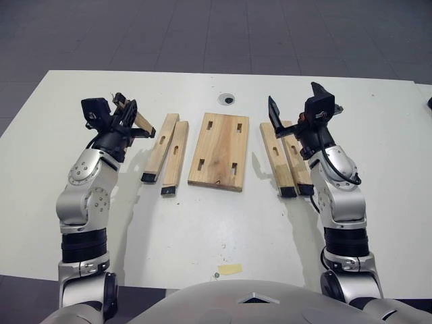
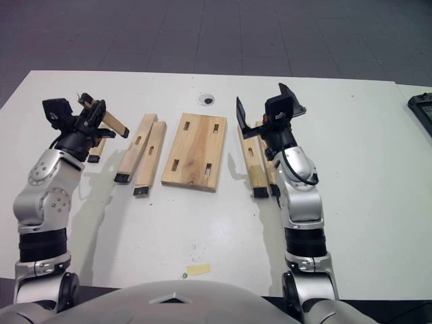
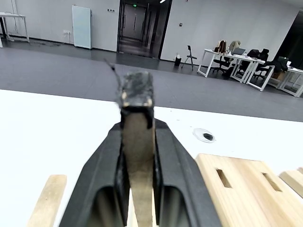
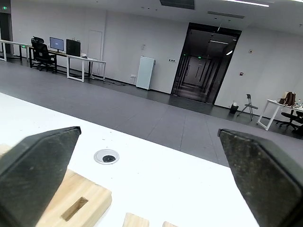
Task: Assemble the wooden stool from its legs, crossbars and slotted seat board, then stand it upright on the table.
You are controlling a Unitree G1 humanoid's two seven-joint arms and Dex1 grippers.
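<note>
Seat board (image 1: pixel 218 150) lies flat on the surface (image 1: pixel 385 202), long axis pointing away from the robot, between the left claw (image 1: pixel 127 111), pinching a bar (image 1: pixel 143 122) held off it, and the spread right claw (image 1: pixel 295 104) hovering over two legs (image 1: pixel 283 162), the right arm nearer.

head stereo looks down on table (image 1: pixel 202 229); wrist cams low, fwd.
</note>
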